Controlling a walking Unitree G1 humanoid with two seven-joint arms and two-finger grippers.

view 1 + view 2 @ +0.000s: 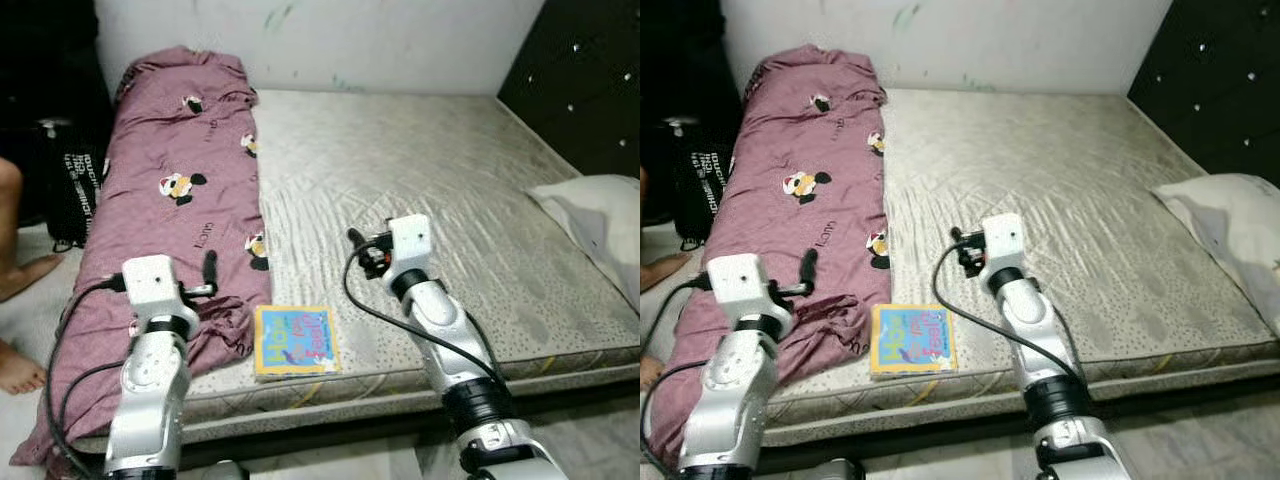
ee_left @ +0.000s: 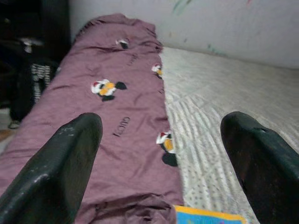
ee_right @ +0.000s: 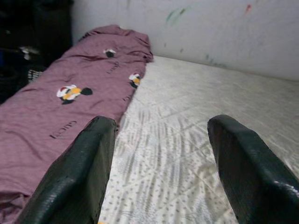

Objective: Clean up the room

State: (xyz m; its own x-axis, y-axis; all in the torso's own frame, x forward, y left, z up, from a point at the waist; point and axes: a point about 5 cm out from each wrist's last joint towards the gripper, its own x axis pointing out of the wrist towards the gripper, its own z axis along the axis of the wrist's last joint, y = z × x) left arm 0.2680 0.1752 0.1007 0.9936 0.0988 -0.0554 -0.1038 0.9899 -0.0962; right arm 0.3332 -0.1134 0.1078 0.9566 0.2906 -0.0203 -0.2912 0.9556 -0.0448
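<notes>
Both arms are raised over the near edge of the bed [image 1: 420,160]. The left end effector [image 2: 163,154] has its two black fingers spread wide with nothing between them; the right end effector [image 3: 159,154] is likewise wide open and empty.

The likeliest things to tidy are a picture book [image 1: 294,340] and a purple blanket [image 1: 180,190]. The book lies flat on the mattress at the near edge of the bed, between the two end effectors, just beside and slightly nearer the robot than the left one; its yellow corner shows just below the left fingers in the left wrist view. I judge it light, thin and fairly stiff, with a glossy cover that could slide on the quilted mattress. Lying flat, it offers no edge to pinch from above, so the hold should probably be taken at the edge nearest the bed's side, one finger under and one over.

The blanket runs directly ahead of the left end effector, away toward the wall, and hangs off the bed's left side. It looks soft and limp, bulky rather than heavy, and would sag wherever it is lifted; a bunched fold near its crumpled near end seems the best purchase.

A white pillow [image 1: 600,215] lies well to the right of the right end effector. A dark bag [image 1: 72,185] stands on the floor beyond the blanket; what it holds cannot be made out. A person's bare foot [image 1: 25,275] rests nearby.
</notes>
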